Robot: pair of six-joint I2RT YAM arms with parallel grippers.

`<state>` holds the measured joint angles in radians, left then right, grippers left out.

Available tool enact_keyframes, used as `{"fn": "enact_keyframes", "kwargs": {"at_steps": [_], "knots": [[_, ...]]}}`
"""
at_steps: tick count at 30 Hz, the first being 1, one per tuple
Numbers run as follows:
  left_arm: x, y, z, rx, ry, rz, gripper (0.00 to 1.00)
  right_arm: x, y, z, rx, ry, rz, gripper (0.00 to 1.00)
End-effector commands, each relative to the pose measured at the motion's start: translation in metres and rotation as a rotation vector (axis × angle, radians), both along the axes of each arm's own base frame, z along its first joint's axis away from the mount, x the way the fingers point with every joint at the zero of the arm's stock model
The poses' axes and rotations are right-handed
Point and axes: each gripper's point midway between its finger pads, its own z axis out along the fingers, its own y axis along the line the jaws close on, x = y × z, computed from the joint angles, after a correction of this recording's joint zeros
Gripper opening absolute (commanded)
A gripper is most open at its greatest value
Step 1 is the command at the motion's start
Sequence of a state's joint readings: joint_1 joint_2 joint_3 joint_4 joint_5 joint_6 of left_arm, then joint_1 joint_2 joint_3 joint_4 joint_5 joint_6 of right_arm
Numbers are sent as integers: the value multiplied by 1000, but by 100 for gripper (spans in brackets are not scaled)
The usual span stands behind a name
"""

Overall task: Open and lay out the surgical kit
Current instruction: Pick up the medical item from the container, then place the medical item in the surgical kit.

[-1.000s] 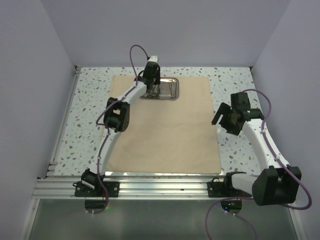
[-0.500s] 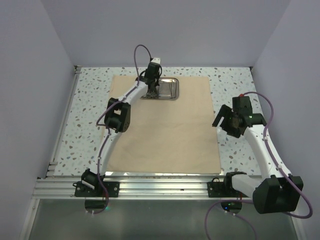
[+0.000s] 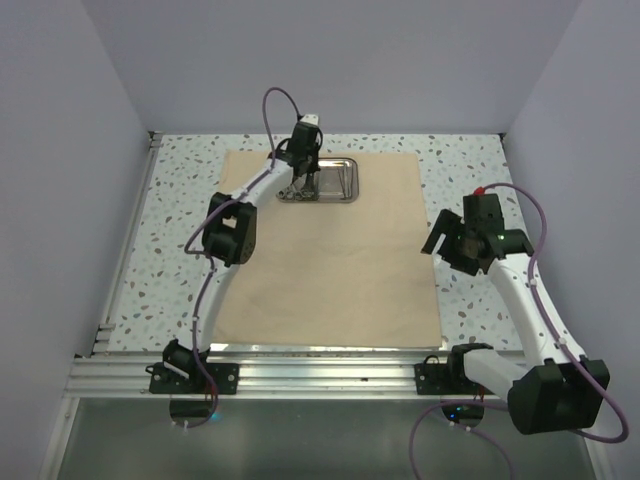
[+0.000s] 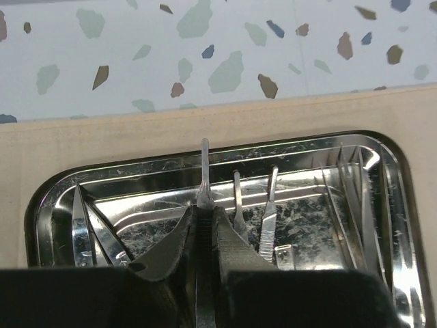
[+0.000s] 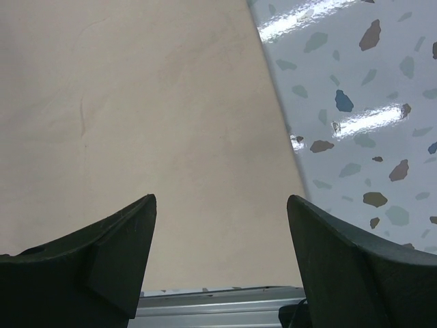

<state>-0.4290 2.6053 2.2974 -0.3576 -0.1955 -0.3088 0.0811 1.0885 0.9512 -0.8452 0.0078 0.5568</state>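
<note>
The tan cloth wrap (image 3: 330, 250) lies spread flat on the table. The shiny steel tray (image 3: 335, 180) sits on its far edge and also shows in the left wrist view (image 4: 48, 198). My left gripper (image 4: 203, 215) is down in the tray, shut on a slim silver instrument (image 4: 204, 171) whose tip sticks out ahead of the fingers. Other slim instruments (image 4: 270, 208) lie in the tray beside it. My right gripper (image 5: 220, 205) is open and empty, hovering above the cloth's right edge (image 5: 273, 96), also seen from above (image 3: 447, 240).
Speckled tabletop (image 3: 470, 170) surrounds the cloth. A metal rail (image 3: 320, 350) runs along the near edge. Lavender walls enclose the left, back and right sides.
My left arm's elbow shifted slightly left while its gripper stayed in the tray. My right arm moved a little, its gripper turning over the cloth's right edge.
</note>
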Motion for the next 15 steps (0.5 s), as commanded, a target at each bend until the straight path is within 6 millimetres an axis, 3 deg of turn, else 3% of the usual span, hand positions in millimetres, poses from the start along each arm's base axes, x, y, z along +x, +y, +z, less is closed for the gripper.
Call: {"fn": "enact_keyframes", "kwargs": {"at_steps": [1,3,6,8,9,10,11,12,13,15], "knots": [[12,-17,132,-177,-228,-2,0,5,8,15,27,-66,31,81],[15,-14,168,-213,-299,4,0,6,10,16,33,-69,34,81],[13,-6,202,-239,-351,16,0,8,13,19,36,-79,43,80],[6,-1,205,-231,-334,22,0,9,14,22,38,-86,45,80],[-1,3,218,-226,-343,20,0,10,14,23,38,-91,43,80],[-7,7,219,-213,-331,22,0,11,14,26,37,-99,45,80],[-19,12,193,-178,-265,29,0,11,15,27,36,-100,44,80],[-28,19,188,-158,-242,44,0,12,14,28,34,-101,42,80],[-43,26,204,-169,-242,59,0,13,14,32,33,-110,41,80],[-77,44,178,-115,-136,75,0,13,14,35,21,-111,43,80]]}}
